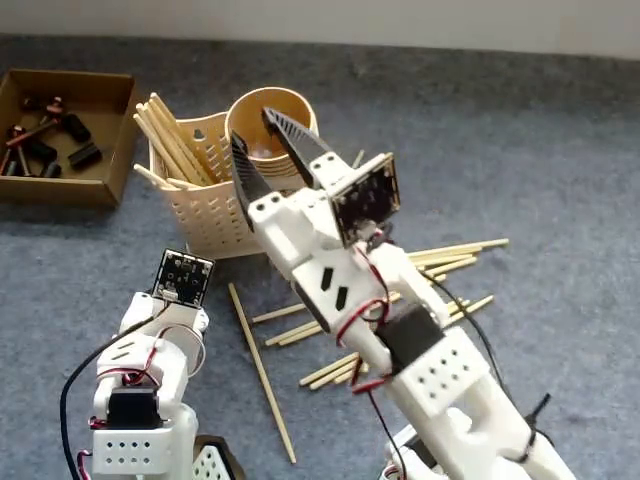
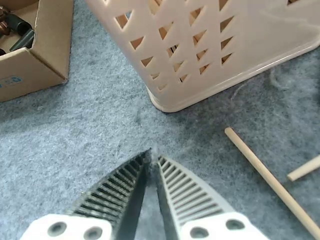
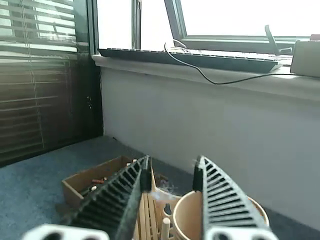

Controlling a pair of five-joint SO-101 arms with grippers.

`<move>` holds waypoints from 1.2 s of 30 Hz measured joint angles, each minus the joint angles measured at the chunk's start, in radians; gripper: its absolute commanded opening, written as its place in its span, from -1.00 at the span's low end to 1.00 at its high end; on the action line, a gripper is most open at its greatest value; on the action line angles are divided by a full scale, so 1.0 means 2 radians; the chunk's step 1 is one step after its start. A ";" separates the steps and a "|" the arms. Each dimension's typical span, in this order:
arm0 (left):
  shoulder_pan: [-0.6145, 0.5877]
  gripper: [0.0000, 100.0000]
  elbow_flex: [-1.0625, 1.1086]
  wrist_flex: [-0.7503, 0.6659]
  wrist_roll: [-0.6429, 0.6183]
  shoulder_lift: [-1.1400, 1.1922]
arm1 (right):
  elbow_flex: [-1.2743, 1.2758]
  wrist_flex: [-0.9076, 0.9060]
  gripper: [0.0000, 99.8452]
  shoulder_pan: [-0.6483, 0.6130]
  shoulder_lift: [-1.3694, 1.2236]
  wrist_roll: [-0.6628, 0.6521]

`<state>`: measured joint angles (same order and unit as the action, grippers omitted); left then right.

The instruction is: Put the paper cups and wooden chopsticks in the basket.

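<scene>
A beige slotted basket [image 1: 205,205] stands on the grey carpet, holding a bundle of wooden chopsticks [image 1: 165,140] and a stack of paper cups [image 1: 272,105]. My right gripper [image 1: 252,128] hangs open just above the cups and basket, with nothing between its fingers. In the right wrist view the right gripper [image 3: 173,161] has the cups [image 3: 185,217] and the chopstick ends [image 3: 150,210] below it. My left gripper [image 2: 154,156] is shut and empty, low over the carpet in front of the basket [image 2: 210,45]. Several loose chopsticks [image 1: 445,258] lie on the carpet, one long one [image 1: 262,372] beside the left arm.
A cardboard box [image 1: 85,185] of small dark parts sits to the left of the basket and is seen as the box [image 2: 35,60] in the left wrist view. Two chopsticks lie close to the left gripper. Bare carpet stretches to the right.
</scene>
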<state>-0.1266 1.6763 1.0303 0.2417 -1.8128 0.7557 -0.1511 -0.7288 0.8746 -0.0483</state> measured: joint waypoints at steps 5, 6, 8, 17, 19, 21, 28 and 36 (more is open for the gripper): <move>-0.018 -0.97 -0.002 0.000 0.000 0.000 | 0.000 -0.142 -0.71 0.000 0.081 0.018; -0.029 -0.97 -0.004 0.000 0.000 0.000 | 0.000 -0.168 -0.71 0.000 0.094 0.028; -0.055 -0.97 -0.006 0.000 0.000 0.000 | 0.000 -0.221 -0.71 0.000 0.112 0.040; -0.173 -0.97 -0.034 -0.007 -0.048 0.000 | 0.000 -0.371 -0.71 -0.047 0.094 0.068; -0.202 -0.97 -0.034 -0.024 -0.064 0.000 | 0.000 -0.377 -0.71 -0.065 0.070 0.068; -0.226 -0.97 -0.034 -0.035 -0.080 0.000 | 0.000 -0.377 -0.71 -0.084 0.040 0.068; -0.256 -0.97 -0.034 -0.042 -0.096 0.000 | -0.005 -0.377 -0.71 -0.117 -0.115 0.123; -0.256 -0.97 -0.034 -0.042 -0.097 0.000 | -0.046 -0.338 -0.71 -0.128 -0.298 0.161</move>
<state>-0.6391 1.6088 0.9459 0.0483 -1.8128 0.6636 -0.8263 -0.9851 0.2777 0.2739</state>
